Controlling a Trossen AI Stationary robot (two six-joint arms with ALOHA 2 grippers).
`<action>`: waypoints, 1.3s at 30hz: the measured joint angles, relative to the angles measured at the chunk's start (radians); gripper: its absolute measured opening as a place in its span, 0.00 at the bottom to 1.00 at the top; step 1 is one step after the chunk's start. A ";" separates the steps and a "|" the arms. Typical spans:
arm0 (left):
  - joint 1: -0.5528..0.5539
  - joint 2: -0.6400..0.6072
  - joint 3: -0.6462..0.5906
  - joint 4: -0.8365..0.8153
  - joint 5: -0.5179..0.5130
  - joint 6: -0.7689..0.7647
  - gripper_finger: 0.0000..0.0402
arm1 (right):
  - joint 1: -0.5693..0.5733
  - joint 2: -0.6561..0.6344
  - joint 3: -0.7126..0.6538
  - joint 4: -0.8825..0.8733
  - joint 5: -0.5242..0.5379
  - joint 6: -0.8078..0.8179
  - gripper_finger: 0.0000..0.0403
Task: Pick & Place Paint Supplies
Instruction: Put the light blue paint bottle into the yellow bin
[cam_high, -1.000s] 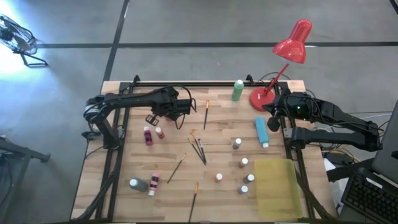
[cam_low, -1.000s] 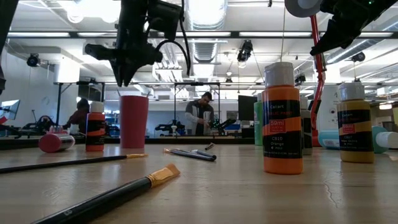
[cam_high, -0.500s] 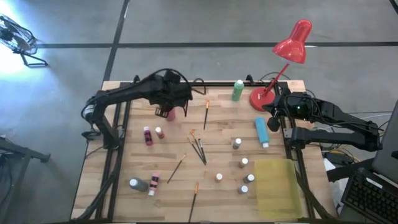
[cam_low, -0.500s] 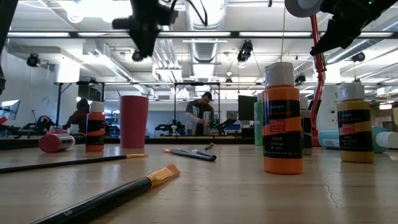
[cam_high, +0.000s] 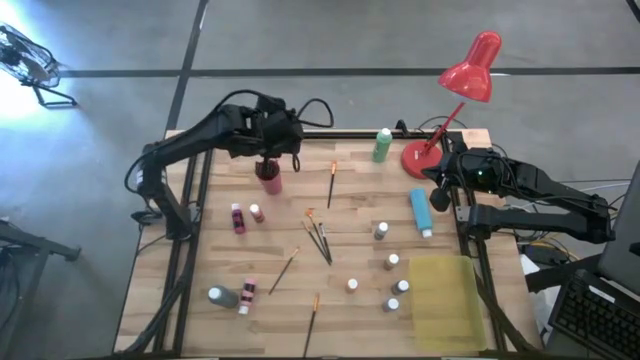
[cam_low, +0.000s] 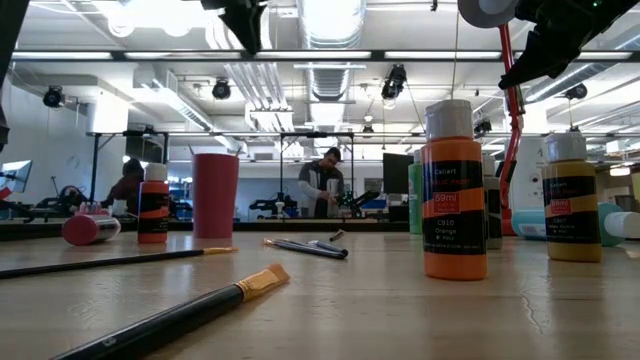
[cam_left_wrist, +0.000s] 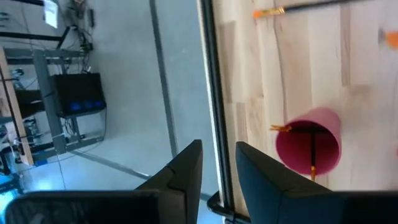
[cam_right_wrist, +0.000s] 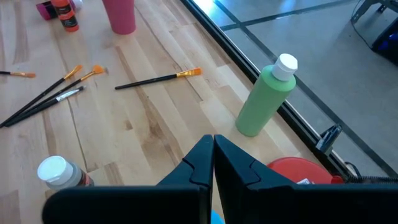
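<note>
A pink cup (cam_high: 270, 178) stands upright on the wooden table (cam_high: 350, 235) near its far-left edge, and the left wrist view shows two thin dark-handled paintbrushes (cam_left_wrist: 310, 148) standing inside it, bristles up. The left gripper (cam_high: 272, 132) hangs above the cup, over the table's far rim, with nothing between its fingers (cam_left_wrist: 186, 168) — they stand a little apart. One more brush (cam_high: 331, 185) lies just right of the cup; a cluster of three brushes (cam_high: 320, 238) lies at the table's centre, and two others (cam_high: 283, 270) (cam_high: 312, 318) lie nearer the front. Left of the cluster a magenta bottle (cam_high: 238, 218) lies beside a small white-capped bottle (cam_high: 256, 212). At the near left a grey bottle (cam_high: 222, 296) stands and a pink one (cam_high: 246, 294) lies on its side. Right of centre five small white-capped bottles stand scattered, the farthest (cam_high: 381, 231) near a large blue bottle (cam_high: 421, 212) that lies flat. A large green bottle (cam_high: 382, 145) stands by the far edge, next to the round base of a red desk lamp (cam_high: 470, 70). A flat yellow tray (cam_high: 446, 300) occupies the near-right corner. The right gripper (cam_high: 440, 190) waits at the right edge, between the lamp base and the blue bottle, its fingers (cam_right_wrist: 198, 163) pressed together on nothing. In the low view an orange bottle (cam_low: 453, 190) stands close — behind the table, people are in the room
</note>
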 joint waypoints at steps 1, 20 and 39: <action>0.000 0.000 0.011 0.001 0.000 -0.010 0.26 | 0.000 0.000 0.000 0.000 0.000 0.000 0.02; -0.001 -0.089 0.032 0.210 0.078 -0.227 0.25 | 0.000 0.000 0.000 0.000 0.000 -0.002 0.02; -0.071 -0.469 -0.563 0.781 0.118 -0.275 0.25 | 0.000 0.000 0.000 0.000 0.000 -0.001 0.02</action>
